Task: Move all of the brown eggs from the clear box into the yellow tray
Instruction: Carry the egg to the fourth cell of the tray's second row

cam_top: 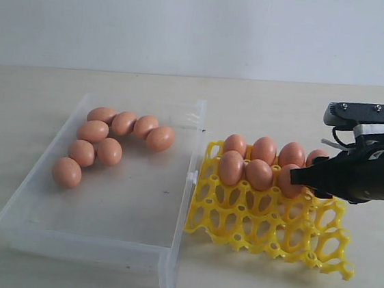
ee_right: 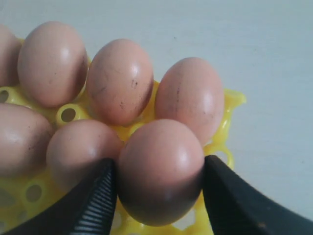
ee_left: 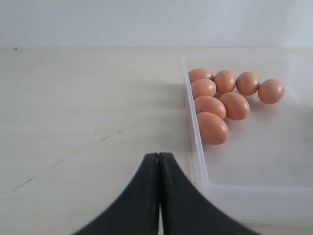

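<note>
Inspector: Ribbed black fingers [ee_right: 98, 200] of the right gripper [ee_right: 159, 164] stand wide apart. One presses against each side of the held egg [ee_right: 161, 142], and nothing else is between them.

Clerk: Location of that egg?

Inspector: It is at the yellow tray [cam_top: 265, 227], second row from the far edge, fourth cup counting from the box side. Whether it sits fully in the cup cannot be told.

Clerk: Other contents of the tray?

Inspector: Seven more brown eggs [cam_top: 264, 149]. Four stand along the far row, the last partly hidden behind the arm. Three stand in the second row, and the nearest of these touches the held egg.

Clerk: And the clear box?

Inspector: The clear box [cam_top: 116, 208] lies left of the tray, with the tray's edge against its right wall. Eight brown eggs cluster toward its far left corner, packed close together.

Clerk: Left gripper?

Inspector: The left gripper [ee_left: 159, 155] is closed tight, fingertips meeting, with nothing between them. It hangs over the table [ee_left: 73, 122], just beside the box's outer wall.
</note>
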`<state>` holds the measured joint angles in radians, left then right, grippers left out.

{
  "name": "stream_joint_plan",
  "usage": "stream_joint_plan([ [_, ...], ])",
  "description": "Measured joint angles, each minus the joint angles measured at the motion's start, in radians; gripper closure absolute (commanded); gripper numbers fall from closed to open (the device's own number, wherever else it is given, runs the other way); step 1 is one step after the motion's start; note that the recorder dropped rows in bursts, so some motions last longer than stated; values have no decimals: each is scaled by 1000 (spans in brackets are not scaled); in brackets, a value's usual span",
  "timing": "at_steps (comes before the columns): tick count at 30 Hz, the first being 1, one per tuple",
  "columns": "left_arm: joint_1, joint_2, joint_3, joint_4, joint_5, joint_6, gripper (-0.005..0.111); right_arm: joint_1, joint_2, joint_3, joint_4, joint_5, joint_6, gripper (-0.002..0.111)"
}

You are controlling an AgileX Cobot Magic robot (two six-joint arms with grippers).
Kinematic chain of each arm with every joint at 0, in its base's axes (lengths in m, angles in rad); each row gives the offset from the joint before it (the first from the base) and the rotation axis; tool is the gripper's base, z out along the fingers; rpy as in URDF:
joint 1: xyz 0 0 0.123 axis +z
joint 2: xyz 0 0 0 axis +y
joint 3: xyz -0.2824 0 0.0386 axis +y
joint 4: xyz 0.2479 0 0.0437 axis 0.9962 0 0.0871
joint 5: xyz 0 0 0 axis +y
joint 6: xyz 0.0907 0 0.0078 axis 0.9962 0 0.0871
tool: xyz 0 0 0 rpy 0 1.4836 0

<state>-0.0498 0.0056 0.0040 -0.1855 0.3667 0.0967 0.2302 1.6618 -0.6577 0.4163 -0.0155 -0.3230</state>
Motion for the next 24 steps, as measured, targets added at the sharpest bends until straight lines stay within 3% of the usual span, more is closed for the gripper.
stream_joint_plan([
  [8,0,0,0,0,0,0,107,0,6,0,-9,-9,2,106],
  [11,0,0,0,0,0,0,107,0,6,0,-12,-9,2,93],
  [14,0,0,0,0,0,0,107,0,6,0,-14,-9,2,68],
  [17,0,0,0,0,0,0,107,0,6,0,-14,-9,4,53],
  [24,0,0,0,0,0,0,107,0,-6,0,-16,-11,4,52],
])
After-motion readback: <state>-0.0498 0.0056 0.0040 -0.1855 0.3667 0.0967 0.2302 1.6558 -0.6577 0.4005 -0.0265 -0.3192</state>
